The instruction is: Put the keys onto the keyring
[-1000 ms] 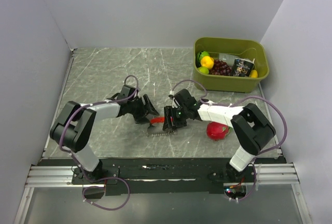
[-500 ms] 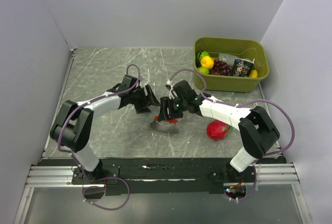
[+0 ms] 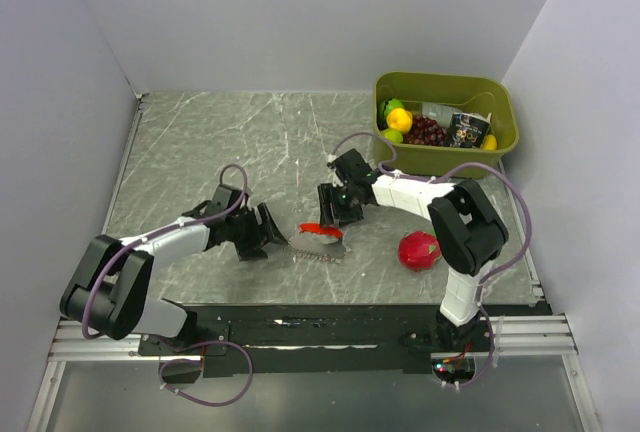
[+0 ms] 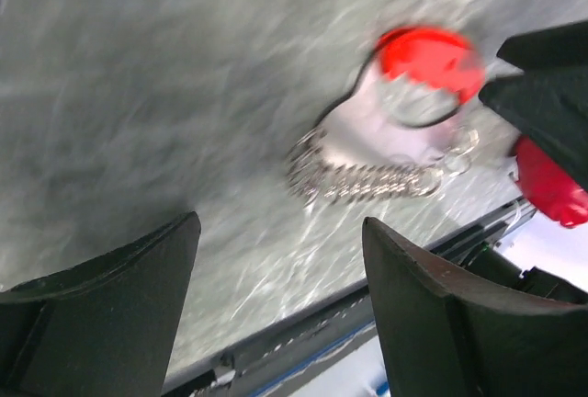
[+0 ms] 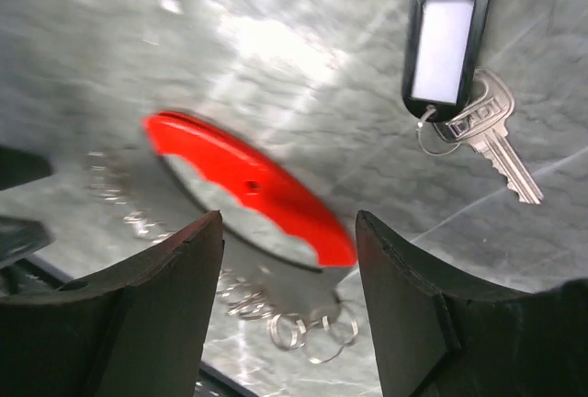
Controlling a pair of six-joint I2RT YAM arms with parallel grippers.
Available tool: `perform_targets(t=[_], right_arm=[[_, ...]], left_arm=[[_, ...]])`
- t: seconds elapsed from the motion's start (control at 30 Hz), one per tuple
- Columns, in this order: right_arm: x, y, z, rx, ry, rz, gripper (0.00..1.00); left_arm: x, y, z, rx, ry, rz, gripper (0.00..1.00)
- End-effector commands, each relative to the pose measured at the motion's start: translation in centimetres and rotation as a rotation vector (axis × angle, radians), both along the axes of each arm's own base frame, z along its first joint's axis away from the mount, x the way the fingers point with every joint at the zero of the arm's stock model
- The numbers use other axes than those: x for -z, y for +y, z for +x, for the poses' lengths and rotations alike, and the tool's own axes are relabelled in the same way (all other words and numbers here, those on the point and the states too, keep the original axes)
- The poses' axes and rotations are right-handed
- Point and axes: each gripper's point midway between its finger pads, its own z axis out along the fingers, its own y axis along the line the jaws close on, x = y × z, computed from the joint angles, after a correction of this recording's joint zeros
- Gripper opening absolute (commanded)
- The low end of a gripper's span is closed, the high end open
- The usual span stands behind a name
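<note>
Moved: your left arm [image 3: 180, 237] has drawn back toward the near left. Your right arm [image 3: 400, 192] has pulled away toward the far side, so the red-and-silver keyring holder [image 3: 318, 240] now lies uncovered between them.
Left jaws: spread, pinching nothing, pointing at the holder from just beside its left end.
Right jaws: spread, pinching nothing, hanging over the holder's red arc [image 5: 248, 186].
Keyring holder: flat on the marble-patterned surface [image 3: 200, 142], with a row of small split rings [image 5: 308, 323] along its silvery strip.
Key: silver key [image 5: 501, 153] on a small ring with a black tag [image 5: 443, 43] (white label, blank as far as you can see). It lies on the surface near the red arc, not touching it.
Elsewhere: red fruit [image 3: 420, 250] near your right arm; green bin [image 3: 445, 162] of fruit at the far right.
</note>
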Motion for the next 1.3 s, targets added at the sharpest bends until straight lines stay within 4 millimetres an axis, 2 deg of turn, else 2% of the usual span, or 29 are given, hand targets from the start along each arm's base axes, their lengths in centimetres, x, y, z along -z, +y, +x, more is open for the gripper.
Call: perform_targets(t=[0.0, 0.13, 0.27, 0.3, 0.43, 0.67, 0.77, 1.03, 1.13, 1.27], right_arm=[[0.8, -0.2, 0.0, -0.014, 0.016, -0.022, 0.67], [1.4, -0.4, -1.7, -0.033, 0.064, 0.003, 0.67], [1.0, -0.4, -3.1, -0.039, 0.085, 0.043, 0.67], [0.3, -0.2, -3.6, -0.043, 0.089, 0.073, 0.67], [0.0, -0.3, -5.5, -0.039, 0.127, 0.121, 0.67], [-2.1, 0.5, -7.2, -0.058, 0.141, 0.226, 0.67], [-3.3, 1.2, -7.3, -0.084, 0.135, 0.274, 0.67], [-4.1, 1.6, -6.7, -0.096, 0.106, 0.281, 0.67], [-5.1, 1.6, -5.7, -0.113, 0.023, 0.28, 0.67], [-6.8, 3.0, -4.4, -0.197, -0.086, 0.349, 0.67]], left_arm=[[-0.8, -0.9, -0.4, -0.005, -0.002, -0.082, 0.78], [-0.4, -1.4, -0.4, 0.007, 0.012, -0.107, 0.78], [-0.2, -1.9, 0.0, 0.042, 0.022, -0.114, 0.78], [-0.4, -2.2, 0.0, 0.056, 0.023, -0.125, 0.78], [-0.8, -2.9, 1.0, 0.074, 0.01, -0.141, 0.78], [-1.5, -3.7, 2.5, 0.095, -0.015, -0.149, 0.78], [-1.9, -4.1, 3.2, 0.103, -0.029, -0.157, 0.78], [-2.6, -4.7, 4.5, 0.112, -0.051, -0.162, 0.77], [-2.5, -3.9, 4.9, 0.093, -0.058, -0.106, 0.78], [-3.3, -2.7, 5.2, 0.072, -0.094, -0.059, 0.78]])
